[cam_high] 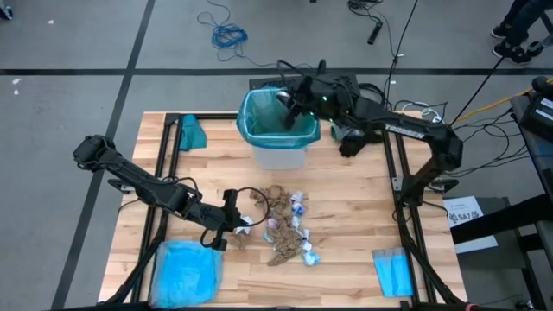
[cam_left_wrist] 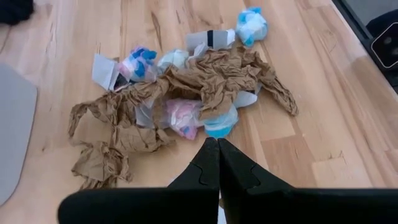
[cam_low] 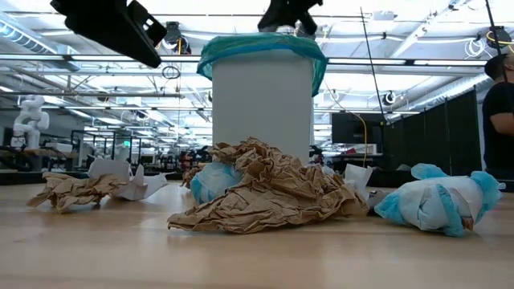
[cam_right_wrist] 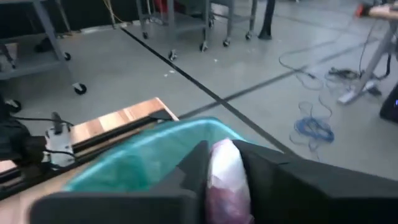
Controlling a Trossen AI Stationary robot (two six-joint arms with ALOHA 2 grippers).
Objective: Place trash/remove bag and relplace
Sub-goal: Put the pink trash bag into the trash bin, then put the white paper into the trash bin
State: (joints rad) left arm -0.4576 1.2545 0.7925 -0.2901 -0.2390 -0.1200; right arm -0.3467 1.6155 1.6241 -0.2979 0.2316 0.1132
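Note:
The trash (cam_high: 285,226) lies heaped on the wooden table, brown paper wads mixed with white, blue and pink wrappers (cam_left_wrist: 199,93). Behind it stands the white bin (cam_low: 261,104), lined with the teal bag (cam_high: 259,117) folded over its rim. My right gripper (cam_right_wrist: 224,155) hangs over the bin's mouth (cam_high: 289,105), shut on a white and pink wrapper. My left gripper (cam_left_wrist: 217,158) is shut and hovers just left of the pile (cam_high: 238,225), its tips close to a blue and white wrapper (cam_left_wrist: 219,124) without touching it. My right gripper pinches the white and pink wrapper (cam_right_wrist: 225,171) between its two fingers. The fingers reach in from the table's right side, slanting slightly down. The wrapper is lifted clear, above the teal-lined opening of the bin.
A pale blue plastic bag (cam_high: 186,272) lies at the near left. A small folded blue sheet (cam_high: 393,272) lies near right, and a teal bundle (cam_high: 192,131) far left. Black frame rails (cam_high: 168,164) border the table. A person (cam_low: 499,120) stands at the right beyond it.

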